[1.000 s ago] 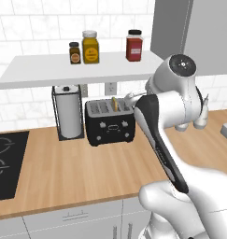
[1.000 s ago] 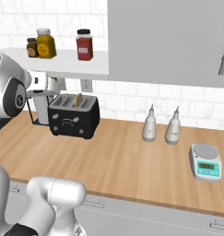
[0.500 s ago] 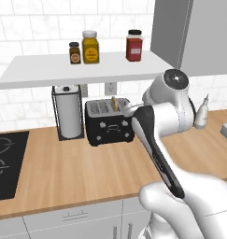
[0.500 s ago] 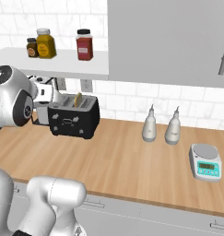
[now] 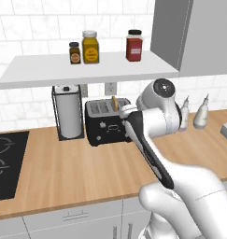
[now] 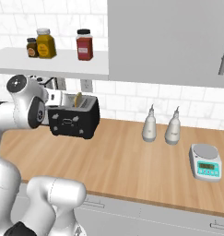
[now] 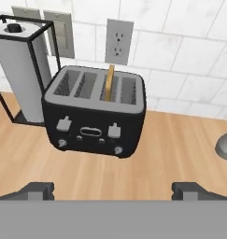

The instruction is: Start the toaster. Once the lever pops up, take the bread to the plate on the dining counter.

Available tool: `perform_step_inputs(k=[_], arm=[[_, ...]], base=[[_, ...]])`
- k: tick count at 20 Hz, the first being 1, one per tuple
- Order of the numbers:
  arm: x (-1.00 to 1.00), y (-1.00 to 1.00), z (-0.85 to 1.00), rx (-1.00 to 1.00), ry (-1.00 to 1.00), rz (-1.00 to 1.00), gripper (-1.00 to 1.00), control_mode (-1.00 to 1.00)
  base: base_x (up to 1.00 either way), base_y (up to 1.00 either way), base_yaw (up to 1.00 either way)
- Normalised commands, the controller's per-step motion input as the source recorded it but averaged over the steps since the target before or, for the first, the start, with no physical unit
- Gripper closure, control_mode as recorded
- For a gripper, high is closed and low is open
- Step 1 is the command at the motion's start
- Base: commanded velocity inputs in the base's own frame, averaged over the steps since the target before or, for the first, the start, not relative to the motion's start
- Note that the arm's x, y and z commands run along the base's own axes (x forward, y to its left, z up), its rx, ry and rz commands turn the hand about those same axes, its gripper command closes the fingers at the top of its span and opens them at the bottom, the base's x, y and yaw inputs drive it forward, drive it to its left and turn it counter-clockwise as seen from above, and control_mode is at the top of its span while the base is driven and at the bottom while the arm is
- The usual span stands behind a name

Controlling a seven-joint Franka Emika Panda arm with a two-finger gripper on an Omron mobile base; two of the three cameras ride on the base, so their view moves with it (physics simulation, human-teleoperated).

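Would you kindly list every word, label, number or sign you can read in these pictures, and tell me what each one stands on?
No text can be read anywhere.
Three jars on the shelf, small brown, yellow and red: labels are blurred patches, unreadable.
Kitchen scale: its green display shows dark marks too small to read.
Toaster: white knobs and buttons carry no legible marking.
Wall outlet: no lettering.

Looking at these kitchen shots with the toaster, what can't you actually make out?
- Bread: its lower part sits hidden inside the toaster slot, in every view.
- Toaster's right end: covered by the arm in the left base view.
- Gripper: its fingertips are cut off at the hand view's bottom.
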Motion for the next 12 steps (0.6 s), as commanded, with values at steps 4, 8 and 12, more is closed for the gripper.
perform_step_inputs(k=[4, 8, 12], arm=[[0.48, 0.0, -0.19, 0.0, 0.01, 0.0, -1.0, -1.0], [0.57, 0.1, -0.18, 0.0, 0.02, 0.0, -1.0, -1.0], [0.58, 0.18, -0.24, 0.0, 0.0, 0.0, -1.0, -1.0]], base=[[0.0, 0.0, 0.0], [0.0, 0.0, 0.0], [0.0, 0.0, 0.0]])
